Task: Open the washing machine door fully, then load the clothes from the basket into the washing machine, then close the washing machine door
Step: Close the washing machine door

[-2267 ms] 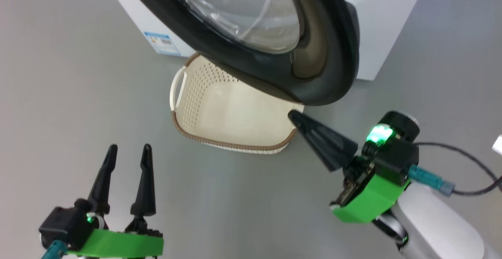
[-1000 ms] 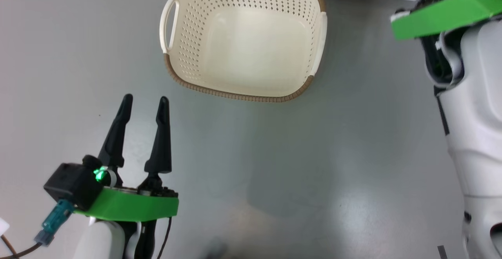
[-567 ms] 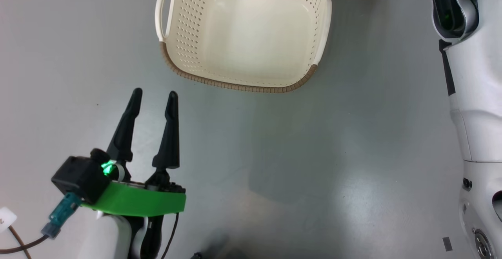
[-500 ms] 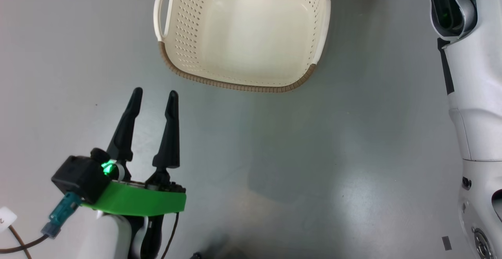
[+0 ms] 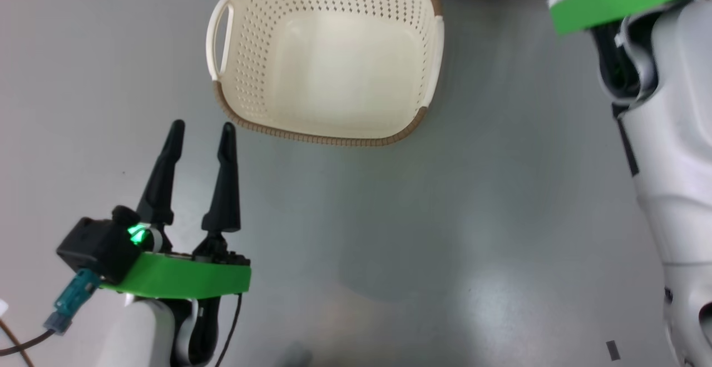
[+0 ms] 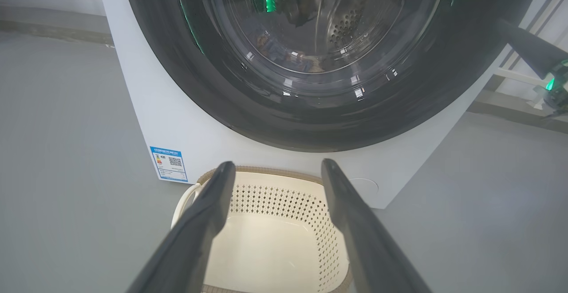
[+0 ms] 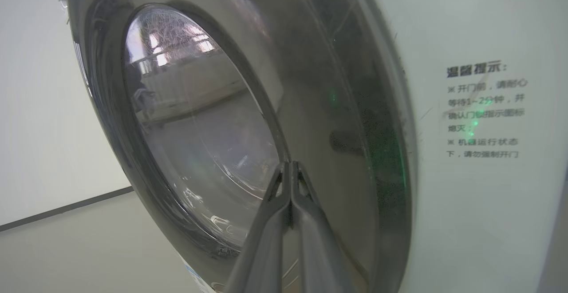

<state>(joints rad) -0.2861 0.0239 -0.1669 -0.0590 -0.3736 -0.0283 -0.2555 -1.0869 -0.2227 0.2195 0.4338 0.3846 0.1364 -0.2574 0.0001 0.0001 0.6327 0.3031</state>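
- We see the basket (image 5: 334, 140) standing on the grey floor (image 5: 389, 244), its far rim just beside the foot of the washing machine (image 6: 133, 106). Its cream bottom lies bare.
- The washing machine door (image 6: 222, 102) sits flush against the machine's white front, its glossy black ring around a bulging glass window (image 6: 319, 26).
- Through the glass, dim coloured shapes low in the steel drum may be the clothes; reflections blur them.
- A blue label sticker (image 6: 168, 163) sits at the lower left corner of the machine's front.
- The left gripper (image 5: 202, 124) hovers over the floor near the basket's near left corner, its two dark fingers spread wide with nothing between them.
- The right gripper (image 7: 290, 163) has its fingers pressed together, gripping nothing, tips close to the door's black ring at the edge of the glass.
- Printed text (image 7: 483, 111) marks the white panel to the right of the door.
- The right arm's pale forearm (image 5: 667, 161) rises along the right edge of the head view.
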